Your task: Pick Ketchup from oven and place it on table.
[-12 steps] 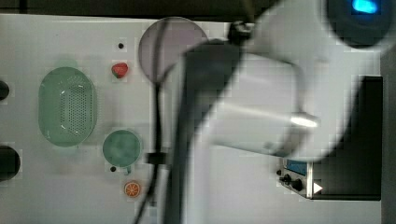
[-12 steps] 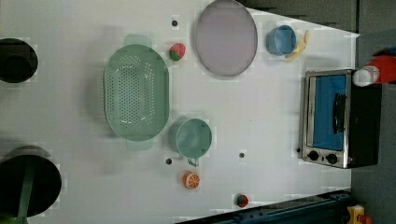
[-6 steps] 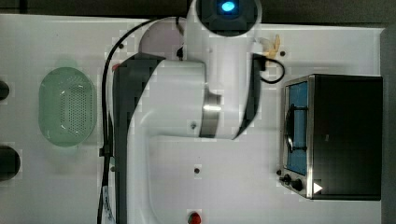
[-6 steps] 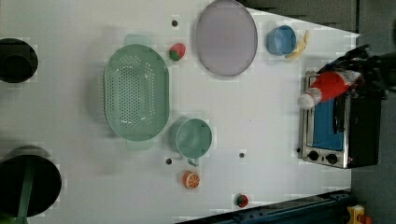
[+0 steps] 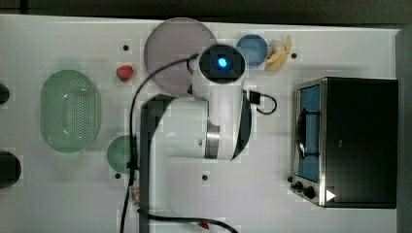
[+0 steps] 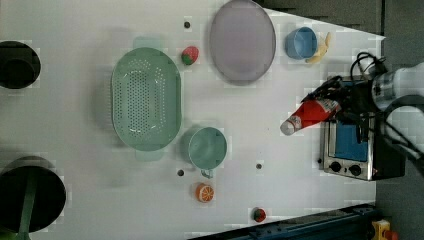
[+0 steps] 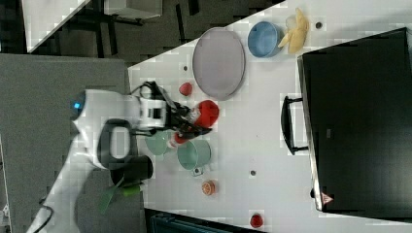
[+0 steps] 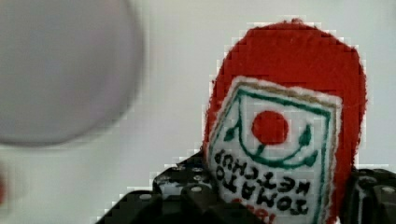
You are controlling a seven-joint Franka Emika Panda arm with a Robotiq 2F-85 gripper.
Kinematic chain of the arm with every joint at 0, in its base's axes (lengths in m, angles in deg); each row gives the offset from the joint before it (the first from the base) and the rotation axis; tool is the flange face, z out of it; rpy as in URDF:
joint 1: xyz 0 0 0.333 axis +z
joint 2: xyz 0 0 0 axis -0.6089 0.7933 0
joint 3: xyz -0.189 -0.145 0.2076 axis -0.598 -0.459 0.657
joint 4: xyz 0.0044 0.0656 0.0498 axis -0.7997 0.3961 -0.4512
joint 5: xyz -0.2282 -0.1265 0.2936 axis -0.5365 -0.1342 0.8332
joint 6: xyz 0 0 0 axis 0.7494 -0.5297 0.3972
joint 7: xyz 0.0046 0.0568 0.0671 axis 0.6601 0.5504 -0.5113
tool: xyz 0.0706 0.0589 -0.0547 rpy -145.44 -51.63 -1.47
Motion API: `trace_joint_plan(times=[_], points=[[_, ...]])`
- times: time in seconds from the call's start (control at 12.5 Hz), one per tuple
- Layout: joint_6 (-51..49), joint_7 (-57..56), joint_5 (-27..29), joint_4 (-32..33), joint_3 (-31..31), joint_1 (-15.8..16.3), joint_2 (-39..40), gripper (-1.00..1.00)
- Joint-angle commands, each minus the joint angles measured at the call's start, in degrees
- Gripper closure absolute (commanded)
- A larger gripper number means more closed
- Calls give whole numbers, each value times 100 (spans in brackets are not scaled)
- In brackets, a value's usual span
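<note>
The ketchup, a red bottle with a white cap, hangs tilted above the white table, just off the left view's left of the oven. My gripper is shut on its body near the base, and the cap points away from the oven. In the wrist view the ketchup fills the space between my black fingers, label toward the camera. In the right view the ketchup sits at the tip of my gripper. The black oven has its blue glass door shut.
A green colander, a teal cup, a grey plate, a blue bowl, a banana, a strawberry and an orange half lie on the table. Dark round objects stand at the left view's left edge.
The ketchup has travelled from above the oven toward the left view's left, out over the table. In the top view my arm has swung across the table's middle.
</note>
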Motion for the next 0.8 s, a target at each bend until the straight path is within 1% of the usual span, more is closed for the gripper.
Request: trace_joint_plan(times=[0.08,0.24,0.48,0.56,0.8], points=[[476,19,-6,419,9,-48,97,-27],[985,19,-4,627,-3,-60,413,-27],[1504,22,27,699,-19,-67,931,-27],[1565,22,28,715,-19,-67,1066,-34],[1983,22,35,758,-12,-59,1231,-97]])
